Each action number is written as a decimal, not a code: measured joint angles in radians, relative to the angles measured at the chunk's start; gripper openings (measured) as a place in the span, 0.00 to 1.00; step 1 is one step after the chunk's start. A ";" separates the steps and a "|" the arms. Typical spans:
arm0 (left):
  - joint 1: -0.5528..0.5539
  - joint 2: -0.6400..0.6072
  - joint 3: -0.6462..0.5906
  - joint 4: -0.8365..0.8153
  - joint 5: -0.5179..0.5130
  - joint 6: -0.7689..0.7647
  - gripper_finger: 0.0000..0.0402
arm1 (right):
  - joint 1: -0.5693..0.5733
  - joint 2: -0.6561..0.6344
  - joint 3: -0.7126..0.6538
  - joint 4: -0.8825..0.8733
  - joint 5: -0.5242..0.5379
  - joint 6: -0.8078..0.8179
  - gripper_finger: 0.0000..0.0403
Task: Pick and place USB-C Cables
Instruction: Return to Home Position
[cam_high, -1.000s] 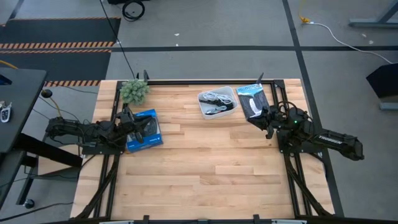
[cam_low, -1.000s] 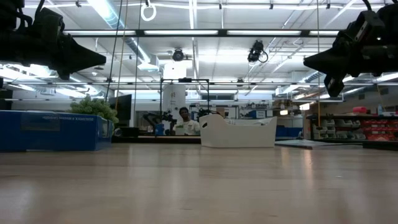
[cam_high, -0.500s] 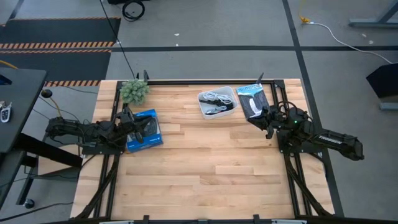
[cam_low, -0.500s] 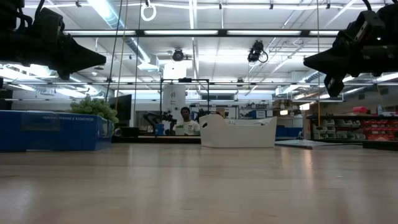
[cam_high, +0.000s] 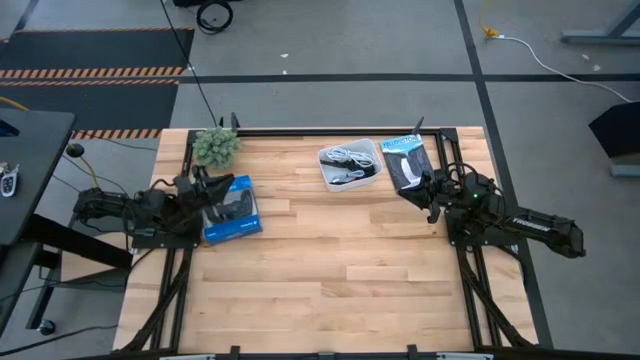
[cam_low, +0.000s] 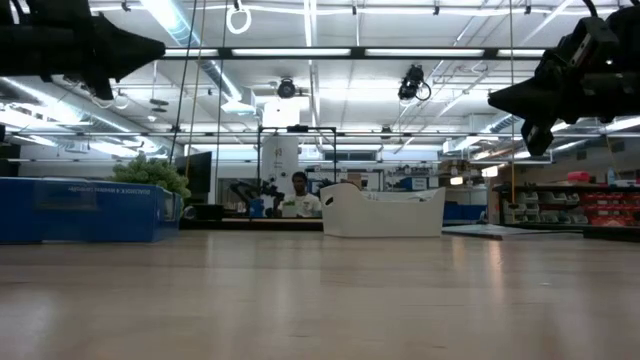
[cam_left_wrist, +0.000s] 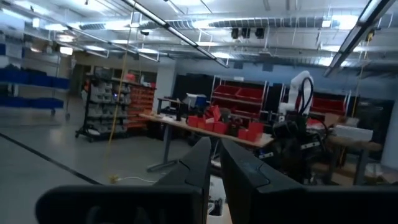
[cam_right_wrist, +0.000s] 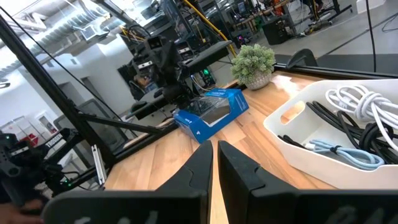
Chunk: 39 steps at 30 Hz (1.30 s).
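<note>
The USB-C cables (cam_high: 347, 160) lie bundled in a white tray (cam_high: 368, 181) at the table's far middle. In the right wrist view a white bundle (cam_right_wrist: 359, 102), black cords (cam_right_wrist: 339, 121) and a pale cord (cam_right_wrist: 336, 153) lie in the tray (cam_right_wrist: 292, 134). My left gripper (cam_high: 208, 186) hangs shut and empty above the table's left side, over a blue box (cam_high: 232, 210). It shows high in the low view (cam_low: 150, 46), and its fingers point up into the room in the left wrist view (cam_left_wrist: 215, 147). My right gripper (cam_high: 422, 191) hangs shut and empty right of the tray, and it shows in the low view (cam_low: 500, 97) and in its wrist view (cam_right_wrist: 214, 149).
A flat black-and-blue packet (cam_high: 405, 161) lies right of the tray, by my right gripper. A small green plant (cam_high: 215, 146) stands at the far left corner. The table's near half (cam_high: 330, 280) is bare wood. A person (cam_low: 297, 195) sits in the room beyond the table.
My left gripper has gone up and tipped upward, staying shut and empty.
</note>
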 joint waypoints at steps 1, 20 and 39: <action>0.000 0.000 0.000 -0.001 0.000 0.014 0.11 | 0.000 0.000 0.000 0.000 0.000 0.000 0.08; 0.000 0.000 0.000 -0.004 0.000 0.018 0.11 | 0.000 0.000 0.000 0.000 0.000 0.000 0.08; 0.000 0.000 0.000 -0.004 0.000 0.019 0.11 | 0.000 0.000 0.000 0.000 0.000 0.000 0.08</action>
